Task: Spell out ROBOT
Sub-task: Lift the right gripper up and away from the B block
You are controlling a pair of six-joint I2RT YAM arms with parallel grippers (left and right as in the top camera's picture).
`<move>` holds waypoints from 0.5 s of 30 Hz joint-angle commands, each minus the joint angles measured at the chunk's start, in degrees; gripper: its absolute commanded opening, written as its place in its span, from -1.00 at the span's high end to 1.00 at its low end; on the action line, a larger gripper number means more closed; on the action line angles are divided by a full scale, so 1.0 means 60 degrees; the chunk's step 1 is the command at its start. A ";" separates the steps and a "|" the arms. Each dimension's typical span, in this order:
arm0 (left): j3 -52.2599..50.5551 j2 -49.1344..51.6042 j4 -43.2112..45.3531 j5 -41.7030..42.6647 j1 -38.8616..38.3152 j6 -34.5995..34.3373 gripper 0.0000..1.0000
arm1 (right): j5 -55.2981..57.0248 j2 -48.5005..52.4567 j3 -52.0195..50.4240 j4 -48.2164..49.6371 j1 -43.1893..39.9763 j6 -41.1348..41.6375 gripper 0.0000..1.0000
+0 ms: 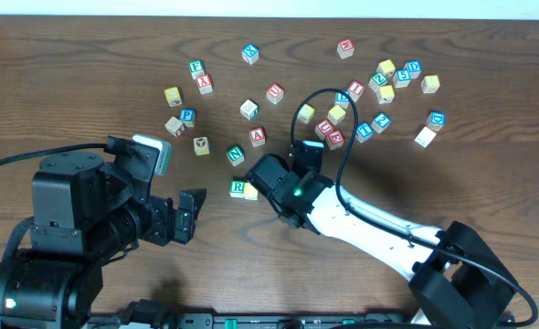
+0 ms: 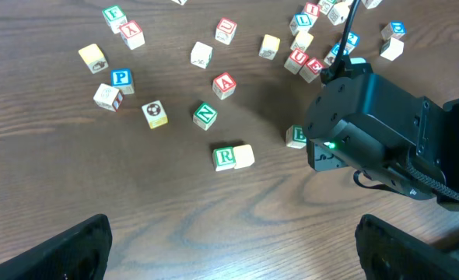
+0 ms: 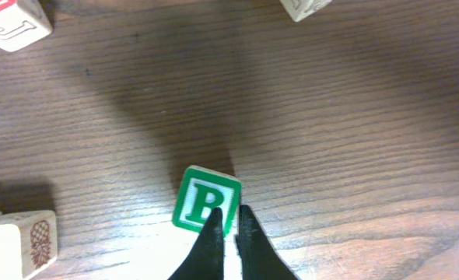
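A green R block (image 1: 237, 187) lies mid-table with a plain cream block (image 1: 250, 191) touching its right side; both also show in the left wrist view (image 2: 224, 157). A green B block (image 3: 204, 198) lies flat on the wood. My right gripper (image 3: 228, 220) is shut, its two fingertips above the B block's near right edge, not around it. In the left wrist view the B block (image 2: 296, 137) peeks out from under the right arm. My left gripper (image 2: 233, 249) is open and empty over bare wood, nearer than the R block.
Loose letter blocks lie across the far half: green N (image 1: 236, 154), red A (image 1: 258, 136), red U (image 1: 275, 92), blue P (image 1: 187, 115), and a dense cluster at the far right (image 1: 384, 82). A pineapple-picture block (image 3: 19, 241) and a red J block (image 3: 12, 23) lie near the B block.
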 commanded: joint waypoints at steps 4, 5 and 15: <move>0.0025 -0.0018 -0.0022 0.0117 0.0058 0.0062 -0.96 | 0.0546 -0.0124 -0.0004 -0.0211 -0.0102 0.0076 0.98; 0.0025 -0.0018 -0.0022 0.0117 0.0058 0.0058 -0.96 | 0.0561 -0.0124 -0.0004 -0.0251 -0.0131 0.0080 0.98; 0.0025 -0.0018 -0.0022 0.0117 0.0058 0.0058 -0.96 | 0.0670 -0.0076 -0.0222 -0.0812 -0.0594 0.0907 0.98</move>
